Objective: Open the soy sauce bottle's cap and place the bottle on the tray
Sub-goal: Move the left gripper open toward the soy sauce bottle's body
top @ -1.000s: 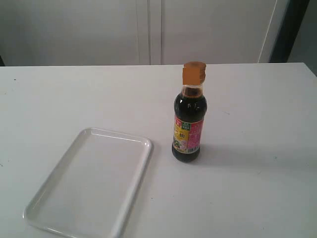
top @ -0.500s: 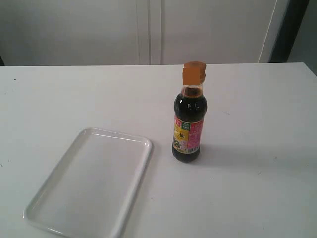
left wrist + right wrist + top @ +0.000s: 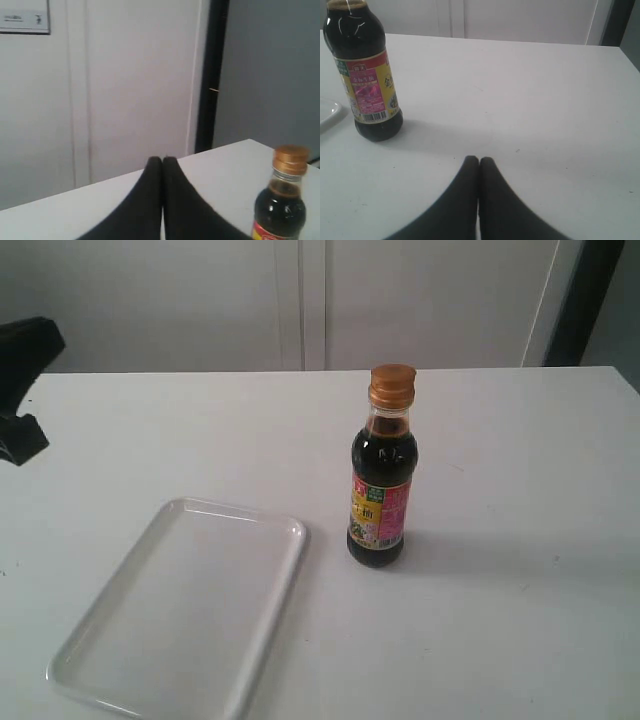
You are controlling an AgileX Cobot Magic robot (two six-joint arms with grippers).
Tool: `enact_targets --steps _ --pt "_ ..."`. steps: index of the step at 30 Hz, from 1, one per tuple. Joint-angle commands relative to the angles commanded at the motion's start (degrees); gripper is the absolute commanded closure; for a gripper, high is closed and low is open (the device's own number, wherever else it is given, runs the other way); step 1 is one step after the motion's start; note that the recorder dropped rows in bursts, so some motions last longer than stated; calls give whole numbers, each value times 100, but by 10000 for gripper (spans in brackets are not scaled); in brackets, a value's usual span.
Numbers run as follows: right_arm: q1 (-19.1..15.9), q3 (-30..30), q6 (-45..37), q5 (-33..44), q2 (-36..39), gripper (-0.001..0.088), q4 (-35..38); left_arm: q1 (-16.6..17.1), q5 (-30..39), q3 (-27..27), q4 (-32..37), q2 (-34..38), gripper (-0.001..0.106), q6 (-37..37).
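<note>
With its fingers pressed together and holding nothing, the right gripper (image 3: 478,161) is hovering low over the table (image 3: 520,620), the soy sauce bottle (image 3: 382,495) standing ahead of it beside the tray (image 3: 120,640). Farther off, the left gripper (image 3: 161,161) (also closed, empty) is holding still at the table's edge.

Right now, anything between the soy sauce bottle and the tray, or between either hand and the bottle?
Nothing visible. The soy sauce bottle stands upright just right of the tray, with only bare table between them. Bare table also separates the right hand from the bottle. The left hand is low over the table, with open space toward the bottle.
</note>
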Motion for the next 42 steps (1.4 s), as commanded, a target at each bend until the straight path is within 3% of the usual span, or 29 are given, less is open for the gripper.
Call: enact_targets --steps 3,6,14,22,28,32,42 --pt "0 0 0 0 0 868 0 0 -246 0 227 240 1044 -235" --pt "0 0 0 0 0 868 0 0 -452 -60 516 455 898 -271" --pt "0 0 0 0 0 868 0 -720 -376 -568 897 1077 -2 -405" --pt "0 0 0 0 0 868 0 -1436 -299 -1044 834 1770 3 -389" --pt "0 0 0 0 0 868 0 -1789 -349 -1343 870 2305 3 195" --pt "0 0 0 0 0 868 0 -1880 -390 -1489 524 2699 3 116" --pt "0 0 92 -2 0 868 0 -1880 -649 -2059 564 3604 3 34"
